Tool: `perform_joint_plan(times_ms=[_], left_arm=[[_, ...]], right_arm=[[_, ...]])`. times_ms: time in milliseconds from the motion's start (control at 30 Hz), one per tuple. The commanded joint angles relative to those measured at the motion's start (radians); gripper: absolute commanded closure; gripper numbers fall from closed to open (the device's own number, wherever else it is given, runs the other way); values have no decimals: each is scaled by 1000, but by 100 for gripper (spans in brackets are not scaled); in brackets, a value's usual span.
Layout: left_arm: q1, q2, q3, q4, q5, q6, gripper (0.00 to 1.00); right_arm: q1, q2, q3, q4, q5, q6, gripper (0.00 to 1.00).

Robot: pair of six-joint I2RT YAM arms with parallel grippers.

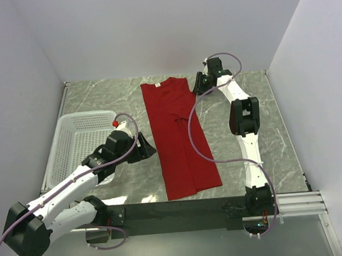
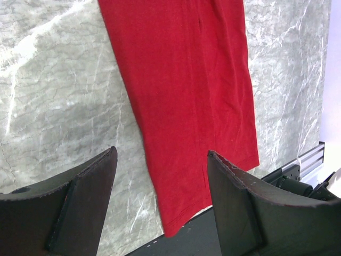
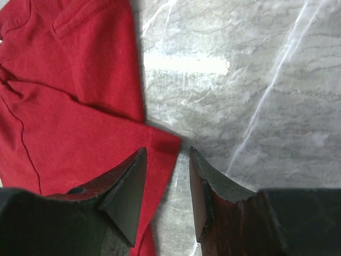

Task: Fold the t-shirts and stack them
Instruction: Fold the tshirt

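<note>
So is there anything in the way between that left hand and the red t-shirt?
Nothing visible. The left hand, open, hangs beside the t-shirt near one long edge, with only bare table between them. The white basket sits on the hand's other side, away from the cloth.

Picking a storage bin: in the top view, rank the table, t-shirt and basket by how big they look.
1. Table, largest.
2. T-shirt and basket: about alike, unranked, since the left arm hides part of the basket.

2 arms [image 1: 251, 152]: white links, black joints, lilac cables [image 1: 189, 130].
</note>
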Motion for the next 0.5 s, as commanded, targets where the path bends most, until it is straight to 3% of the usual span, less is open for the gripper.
perform_joint_plan(times_ms=[0, 467], left_arm=[[2, -2, 41, 18, 12, 4, 26], [2, 16, 65, 9, 13, 13, 26]], right_arm=[[14, 9, 58, -19, 19, 1, 56], [27, 14, 77, -42, 39, -11, 58]])
